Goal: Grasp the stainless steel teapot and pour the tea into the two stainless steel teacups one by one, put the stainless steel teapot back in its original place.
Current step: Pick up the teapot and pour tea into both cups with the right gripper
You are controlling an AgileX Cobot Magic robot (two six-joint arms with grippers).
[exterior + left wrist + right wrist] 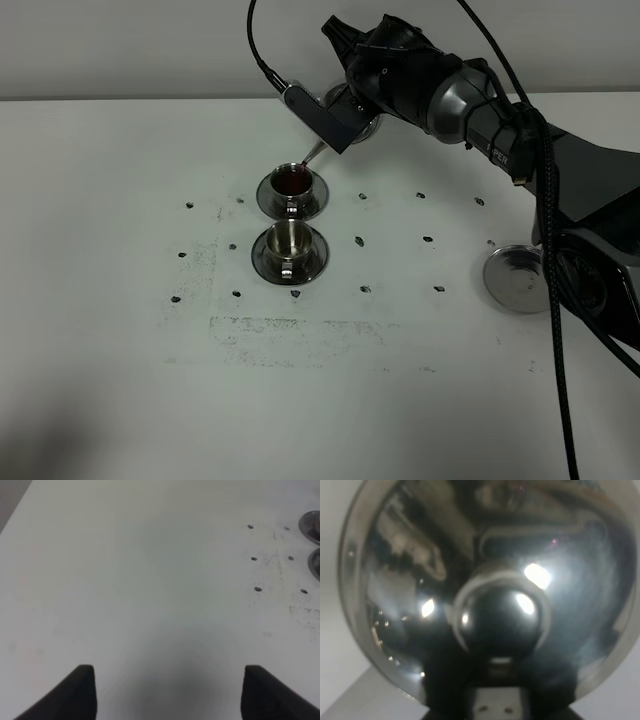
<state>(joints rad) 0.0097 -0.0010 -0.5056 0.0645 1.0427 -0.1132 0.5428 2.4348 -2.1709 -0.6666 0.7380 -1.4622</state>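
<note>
Over the far teacup, the right tool is grasping the stainless steel teapot and holding it tilted off the worktop. The thin spout is pointing down and left at that cup's rim. The tool's fingers are hiding behind the arm. Dark reddish tea is sitting in the far teacup. Just near of it, the near teacup is showing only bare steel inside. Both cups are standing on their own saucers, almost touching. Well right of them, the round steel plate is lying bare, partly behind the right arm's cable. In the right wrist view the teapot's lid and its knob are filling the frame. The left tool is hanging released over plain worktop, jaws wide apart with nothing between them. Two saucer edges are peeking in at the edge of that view. Black marks are dotting the worktop around the cups.
</note>
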